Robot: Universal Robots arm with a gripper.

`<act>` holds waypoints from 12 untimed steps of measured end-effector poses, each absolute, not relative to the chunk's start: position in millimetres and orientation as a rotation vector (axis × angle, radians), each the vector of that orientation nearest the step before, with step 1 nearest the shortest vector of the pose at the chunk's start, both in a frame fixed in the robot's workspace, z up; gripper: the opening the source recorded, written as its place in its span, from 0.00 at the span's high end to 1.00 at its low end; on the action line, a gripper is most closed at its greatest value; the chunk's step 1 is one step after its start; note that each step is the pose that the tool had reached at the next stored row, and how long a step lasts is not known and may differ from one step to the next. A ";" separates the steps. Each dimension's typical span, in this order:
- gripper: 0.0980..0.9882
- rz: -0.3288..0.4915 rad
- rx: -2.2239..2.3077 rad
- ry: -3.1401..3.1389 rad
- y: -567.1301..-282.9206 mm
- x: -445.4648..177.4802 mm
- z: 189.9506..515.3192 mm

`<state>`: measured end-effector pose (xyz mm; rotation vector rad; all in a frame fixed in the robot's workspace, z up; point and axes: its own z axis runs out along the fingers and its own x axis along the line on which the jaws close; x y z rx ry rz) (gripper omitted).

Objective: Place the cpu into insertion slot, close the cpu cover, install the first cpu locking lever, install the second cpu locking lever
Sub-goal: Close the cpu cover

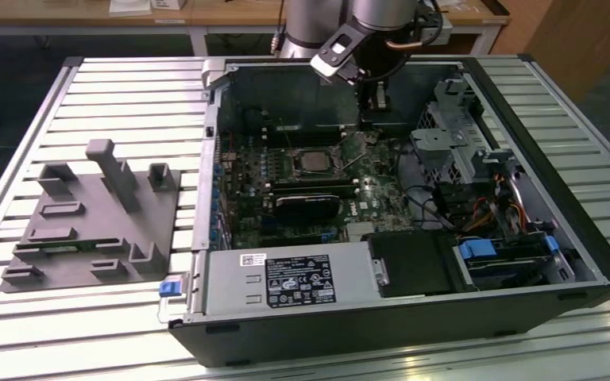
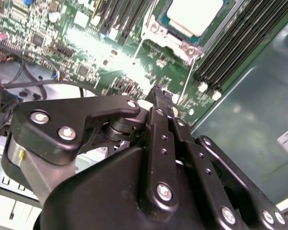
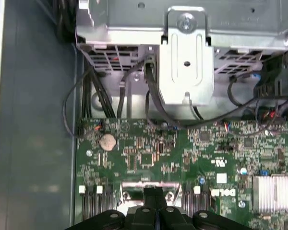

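1. Gripper [image 1: 372, 119] hung deep in the open computer case [image 1: 337, 333] in the exterior view. It was near the far wall, just beyond the insertion slot [image 1: 293, 162], where the cpu [image 1: 314, 162] already lay seated on the green circuit board [image 1: 381, 194].
2. In the second wrist view the fingers [image 2: 159, 110] were pressed together with nothing visible between them — clenched, as far as I could judge. The cpu cover [image 2: 156, 33] lay down around the cpu's pale top. A thin wire locking lever [image 2: 187, 72] ran from its corner toward the fingertips.
3. In the first wrist view the closed tips hovered over the circuit board. A coin cell [image 3: 108, 141] and a drive cage [image 3: 187, 62] lay further off.
4. Judgement: placing and covering looked done, and lever work was in hand. That calls for a fine, low push on the wire — clear of the memory slots [image 2: 223, 55] beside it.
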<state>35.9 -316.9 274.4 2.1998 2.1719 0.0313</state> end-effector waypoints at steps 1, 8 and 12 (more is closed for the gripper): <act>0.99 0.031 2.200 2.172 -316.9 38.2 274.4; 0.99 0.031 2.200 2.172 -317.0 53.0 274.4; 0.99 0.031 2.200 2.172 -316.9 61.9 274.3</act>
